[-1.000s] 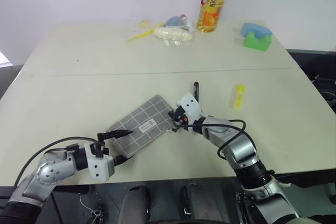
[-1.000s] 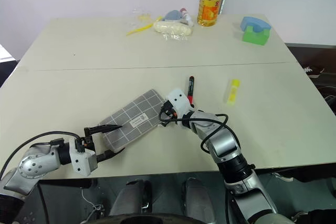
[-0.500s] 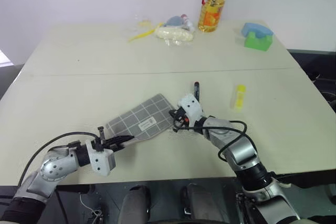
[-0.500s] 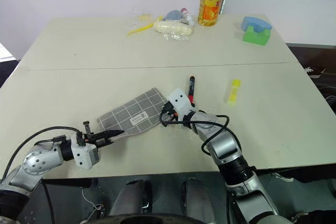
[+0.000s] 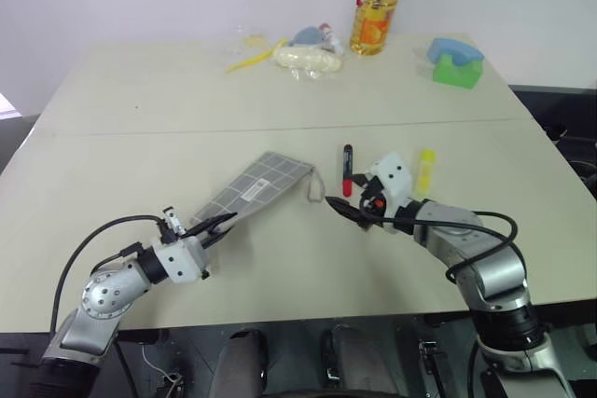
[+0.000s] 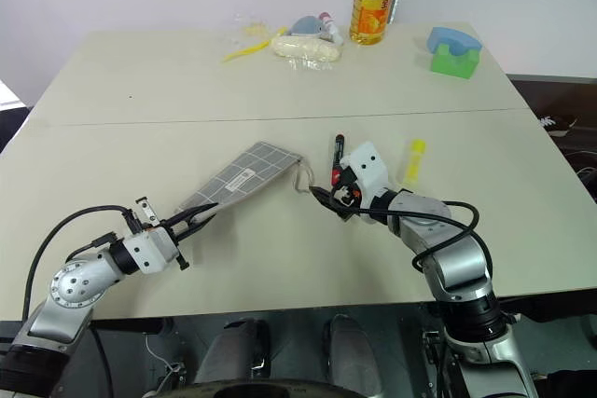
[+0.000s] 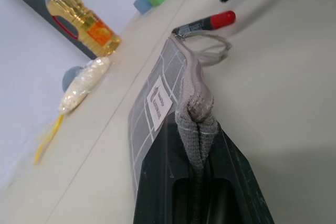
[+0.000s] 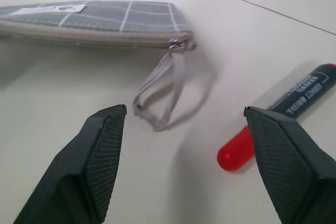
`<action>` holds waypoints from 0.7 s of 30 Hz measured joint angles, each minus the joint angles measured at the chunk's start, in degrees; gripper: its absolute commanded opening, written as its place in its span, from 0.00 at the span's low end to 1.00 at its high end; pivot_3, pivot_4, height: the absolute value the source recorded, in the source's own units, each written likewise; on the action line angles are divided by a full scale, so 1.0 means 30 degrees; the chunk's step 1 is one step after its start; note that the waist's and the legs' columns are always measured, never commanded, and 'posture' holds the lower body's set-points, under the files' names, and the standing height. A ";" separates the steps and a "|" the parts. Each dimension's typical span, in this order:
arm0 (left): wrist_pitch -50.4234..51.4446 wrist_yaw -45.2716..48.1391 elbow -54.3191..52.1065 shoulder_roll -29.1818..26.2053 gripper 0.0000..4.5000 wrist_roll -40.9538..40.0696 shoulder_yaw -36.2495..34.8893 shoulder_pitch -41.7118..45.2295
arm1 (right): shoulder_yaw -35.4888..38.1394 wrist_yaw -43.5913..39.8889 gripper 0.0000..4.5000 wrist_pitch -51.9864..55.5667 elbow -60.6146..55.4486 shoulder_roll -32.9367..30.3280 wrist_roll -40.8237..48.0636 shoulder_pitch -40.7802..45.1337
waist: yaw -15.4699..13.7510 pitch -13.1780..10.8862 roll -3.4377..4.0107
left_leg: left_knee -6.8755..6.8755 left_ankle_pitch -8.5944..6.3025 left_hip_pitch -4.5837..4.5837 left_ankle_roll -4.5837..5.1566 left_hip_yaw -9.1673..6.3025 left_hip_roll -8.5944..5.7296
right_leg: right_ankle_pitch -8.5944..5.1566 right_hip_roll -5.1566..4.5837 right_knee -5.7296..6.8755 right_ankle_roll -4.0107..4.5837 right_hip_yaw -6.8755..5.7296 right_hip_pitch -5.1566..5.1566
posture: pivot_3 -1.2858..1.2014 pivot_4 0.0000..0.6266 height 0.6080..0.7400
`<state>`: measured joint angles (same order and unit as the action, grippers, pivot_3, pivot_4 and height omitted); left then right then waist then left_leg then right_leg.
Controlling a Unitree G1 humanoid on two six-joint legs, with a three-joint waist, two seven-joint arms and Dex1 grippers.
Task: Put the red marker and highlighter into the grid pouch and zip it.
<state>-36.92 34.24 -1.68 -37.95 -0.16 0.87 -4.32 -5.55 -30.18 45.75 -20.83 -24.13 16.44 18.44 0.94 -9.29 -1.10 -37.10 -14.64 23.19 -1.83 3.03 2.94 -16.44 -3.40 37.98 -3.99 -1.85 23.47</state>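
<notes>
The grey grid pouch lies mid-table, raised at its near end and turned on its edge. My left gripper is shut on that near end; in the left wrist view the fabric is pinched between the fingers. The pouch's grey wrist loop trails from the far end. My right gripper stands open just right of the loop, holding nothing. The red marker lies on the table right behind it. Further right lies the yellow highlighter.
At the table's far edge stand an oil bottle, a green and blue block and plastic-wrapped items with a thin yellow stick. A seam crosses the tabletop.
My left gripper shut on the pouch's near end and lifted it onto its edge. My right gripper let go of the pouch's far end, opened and moved right and up.
</notes>
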 measured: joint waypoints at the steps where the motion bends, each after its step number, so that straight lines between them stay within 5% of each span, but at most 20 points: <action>1: 0.0046 0.0000 -0.0164 0.0043 0.00 0.0019 0.0017 0.0036 | -0.0013 0.0307 0.86 0.0078 0.0326 0.0404 -0.0018 0.0373 | -0.0002 -0.0001 0.0001 | 0.0000 0.0000 0.0001 0.0000 0.0001 0.0000 | 0.0000 0.0001 0.0000 0.0001 -0.0001 0.0002 | 0.52 0.24 1.00; 8: 0.0164 0.0056 -0.0627 0.0167 0.00 0.0022 0.0039 0.0092 | -0.0149 0.1081 0.86 0.0130 0.2025 0.1274 -0.0165 0.1422 | -0.0082 -0.0001 0.0002 | 0.0000 0.0000 0.0026 0.0000 -0.0002 -0.0010 | -0.0001 -0.0009 -0.0010 -0.0001 -0.0001 0.0009 | 0.52 0.24 1.00; 11: 0.0175 0.0119 -0.0722 0.0169 0.00 0.0022 0.0040 0.0091 | -0.0315 0.1134 0.67 -0.0053 0.2734 0.1516 -0.0199 0.1626 | -0.0060 -0.0002 0.0003 | 0.0001 0.0000 0.0026 0.0001 -0.0005 -0.0006 | -0.0001 -0.0002 -0.0008 0.0000 -0.0001 0.0013 | 0.52 0.24 1.00; 17: 0.0473 0.0181 -0.1176 0.0262 0.00 -0.0003 0.0044 0.0193 | -0.0555 0.1093 0.01 -0.0459 0.3074 0.1867 -0.0198 0.1885 | -0.0042 -0.0004 0.0006 | 0.0002 0.0000 0.0027 0.0001 -0.0004 -0.0005 | 0.0000 0.0003 -0.0007 -0.0001 -0.0001 0.0016 | 0.52 0.24 1.00; 21: 0.0546 0.0185 -0.1175 0.0287 0.00 -0.0002 0.0043 0.0211 | -0.0925 0.1089 0.01 -0.0597 0.3073 0.1888 -0.0291 0.1891 | -0.0050 -0.0004 0.0006 | 0.0002 0.0000 0.0028 0.0001 -0.0004 -0.0005 | -0.0001 0.0000 -0.0008 -0.0001 -0.0001 0.0016 | 0.52 0.24 1.00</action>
<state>-35.28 34.80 -5.21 -37.09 -0.16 1.00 -3.68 -8.33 -26.92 43.96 -11.62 -18.47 15.57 24.11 0.78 -9.30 -1.08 -37.10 -14.63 23.27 -1.83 3.02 2.93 -16.44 -3.40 37.96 -4.00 -1.85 23.52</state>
